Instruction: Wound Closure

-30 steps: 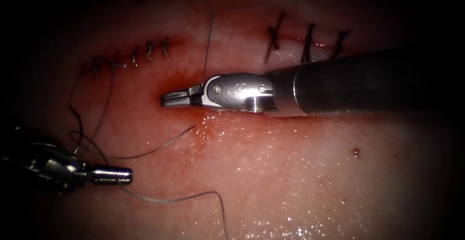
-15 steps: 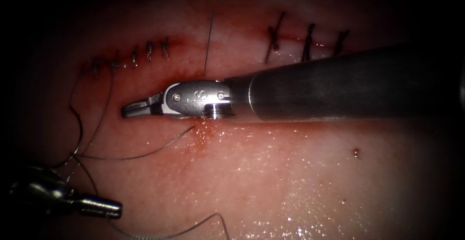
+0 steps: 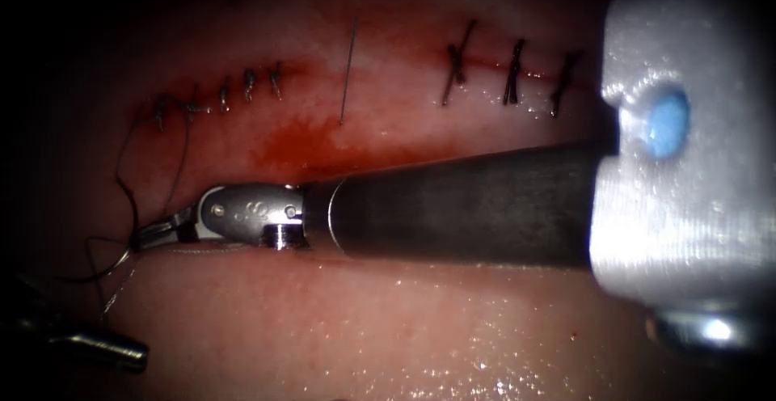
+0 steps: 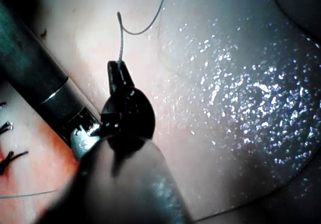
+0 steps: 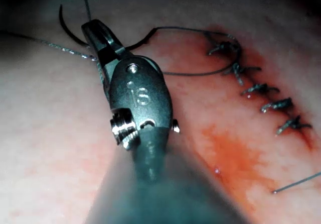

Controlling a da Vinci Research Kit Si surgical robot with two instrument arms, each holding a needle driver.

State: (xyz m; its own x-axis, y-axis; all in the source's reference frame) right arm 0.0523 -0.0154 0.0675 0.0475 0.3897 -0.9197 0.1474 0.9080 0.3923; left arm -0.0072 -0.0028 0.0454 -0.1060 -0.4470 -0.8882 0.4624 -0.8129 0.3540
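Endoscope view: right tool (image 3: 153, 233) lies nearly level across the tissue (image 3: 420, 328), tip to the left, jaws pinched on thread (image 3: 121, 176) left of the stitched cut (image 3: 222, 94). Left tool (image 3: 97, 344), low at left, also clamps thread (image 4: 120, 38), jaws pressed together. Needle can't be made out. Red fluid (image 3: 299, 146) above the shaft; surface wet, glistening.

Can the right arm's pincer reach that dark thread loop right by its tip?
Probably yes. The right pincer sits right beside the thread loop, nothing between them; whether it grips it, I can't tell. The left pincer, shut on a thread end, is clear of it.
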